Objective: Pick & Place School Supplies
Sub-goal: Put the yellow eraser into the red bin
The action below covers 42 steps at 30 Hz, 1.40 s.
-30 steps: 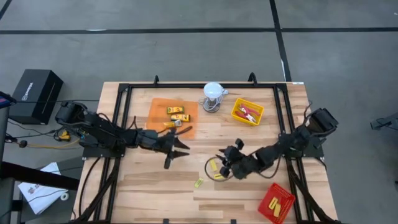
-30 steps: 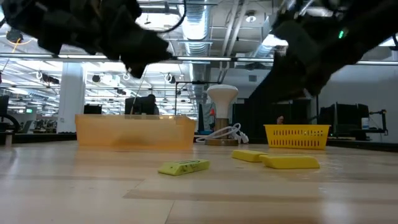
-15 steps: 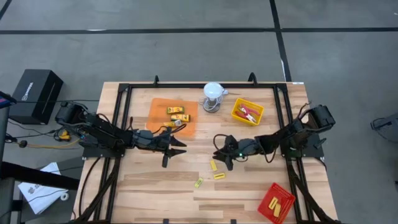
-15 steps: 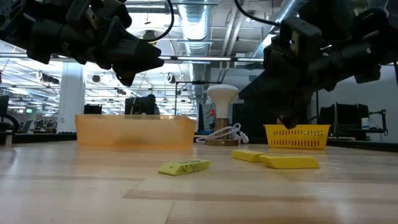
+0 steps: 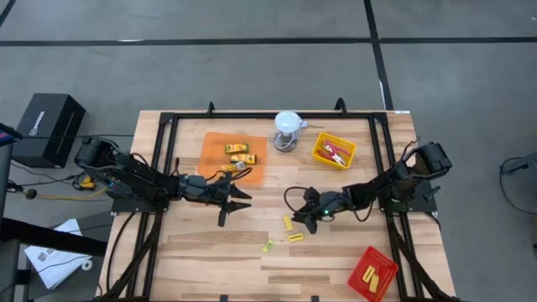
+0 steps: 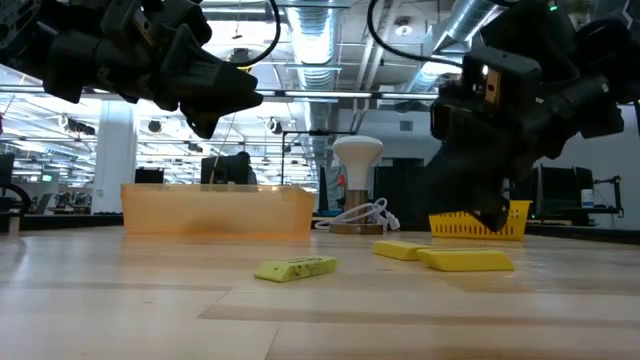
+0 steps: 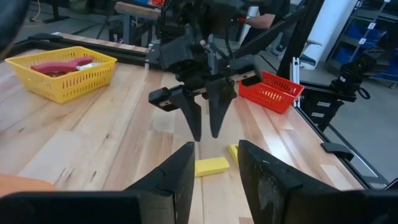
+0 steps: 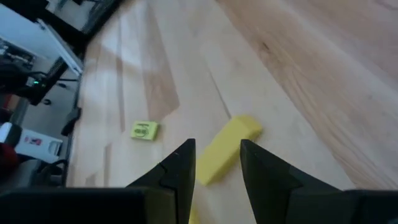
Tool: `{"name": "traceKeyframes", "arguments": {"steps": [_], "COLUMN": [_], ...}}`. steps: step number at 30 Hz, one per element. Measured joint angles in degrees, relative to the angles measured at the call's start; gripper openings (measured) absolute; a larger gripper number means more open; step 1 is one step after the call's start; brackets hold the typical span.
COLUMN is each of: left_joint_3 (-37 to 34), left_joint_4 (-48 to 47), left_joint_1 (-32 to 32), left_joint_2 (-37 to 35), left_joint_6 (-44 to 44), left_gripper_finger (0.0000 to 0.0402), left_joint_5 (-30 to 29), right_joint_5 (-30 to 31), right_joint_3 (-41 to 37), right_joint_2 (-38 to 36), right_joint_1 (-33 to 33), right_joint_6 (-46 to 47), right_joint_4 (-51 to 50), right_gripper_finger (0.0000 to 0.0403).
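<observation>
An orange tray (image 5: pixel 232 154) near the back of the wooden surface (image 5: pixel 210 252) holds several yellow packets with dark labels (image 5: pixel 237 148). To its right stands a white domed object (image 5: pixel 287 124), and beyond that a yellow basket (image 5: pixel 333 151) with red-handled tools (image 5: pixel 339 152) in it. A red basket (image 5: pixel 372 273) sits at the front right corner with yellow items inside.

The left gripper (image 5: pixel 237 199) hangs above the surface just in front of the orange tray; its jaws are parted with nothing between them. The right gripper (image 5: pixel 304 220) hovers over the middle of the surface, its jaws also spread apart and empty, pointing down toward the loose supplies.

Three loose items lie on the surface below and just in front of the right gripper: a plain yellow block (image 8: pixel 225 148) directly ahead of its fingers (image 8: pixel 177 167), a second yellow block (image 5: pixel 296 237) beside it, and a small yellow packet with a dark label (image 5: pixel 268 247) a little farther toward the front edge. All three lie flat.
</observation>
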Motion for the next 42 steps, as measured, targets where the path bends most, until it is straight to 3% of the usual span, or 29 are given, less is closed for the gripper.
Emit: {"name": "traceKeyframes", "arguments": {"steps": [7, 15, 20, 35, 42], "left_joint_3": [0.0, 0.0, 0.0, 0.0, 0.0], "left_joint_4": [0.0, 0.1, 0.1, 0.5, 0.6], "left_joint_1": [0.0, 0.0, 0.0, 0.0, 0.0], "left_joint_2": [0.0, 0.0, 0.0, 0.0, 0.0], "left_joint_6": [0.1, 0.2, 0.2, 0.1, 0.1], "left_gripper_finger": [0.0117, 0.0117, 0.0117, 0.0117, 0.0117], "left_joint_5": [0.0, 0.0, 0.0, 0.5, 0.5], "right_joint_5": [-0.6, -0.8, -2.2, -3.5, -4.3], "right_joint_3": [0.0, 2.8, 3.1, 3.1, 7.5], "right_joint_2": [0.0, 0.3, 0.3, 0.4, 8.5], "right_joint_1": [0.0, 1.4, 1.5, 1.6, 1.4], "right_joint_6": [0.6, -7.1, -5.0, -2.6, -0.8], "right_joint_4": [-0.4, -3.3, -6.3, -2.5, -2.0], "right_gripper_finger": [0.0118, 0.0118, 0.0118, 0.0118, 0.0118]}}
